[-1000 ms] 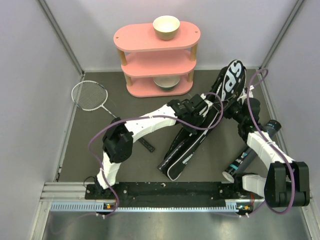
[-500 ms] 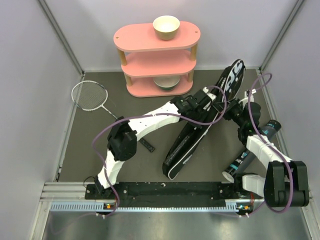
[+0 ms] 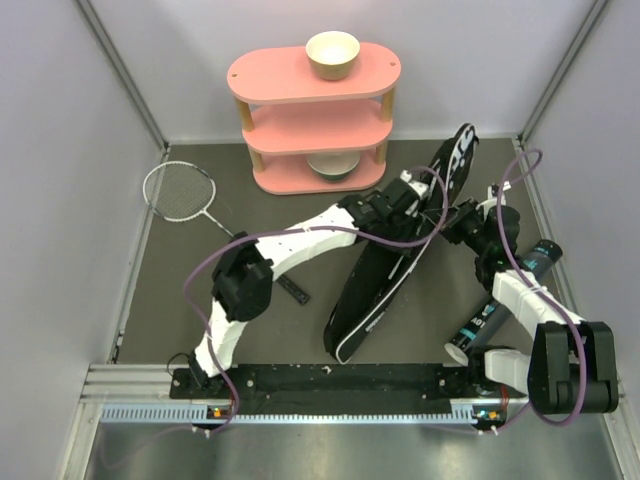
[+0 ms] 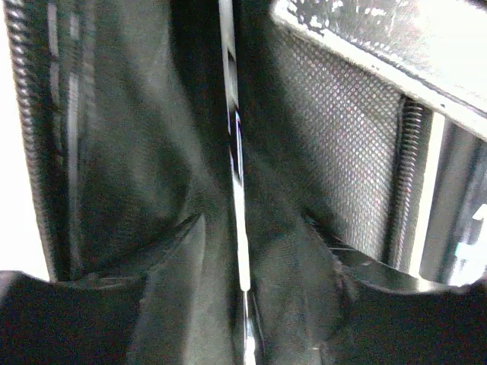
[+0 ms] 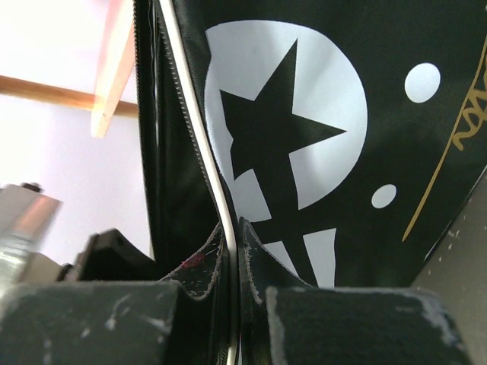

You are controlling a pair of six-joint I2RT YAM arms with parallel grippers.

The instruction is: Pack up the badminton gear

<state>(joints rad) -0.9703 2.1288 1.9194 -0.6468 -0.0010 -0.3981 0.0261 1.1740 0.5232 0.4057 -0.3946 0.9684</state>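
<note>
Right of the pink shelf (image 3: 310,75), the black bag (image 3: 385,270) stands on its long edge. Clenched on the white-piped rim, the right hand (image 5: 230,236) apparently keeps the mouth apart. Inside, the left hand (image 4: 247,228) is released, its fingers either side of a thin silver racket frame (image 4: 237,190). The second racket (image 3: 180,190) lies left of the shelf.
</note>
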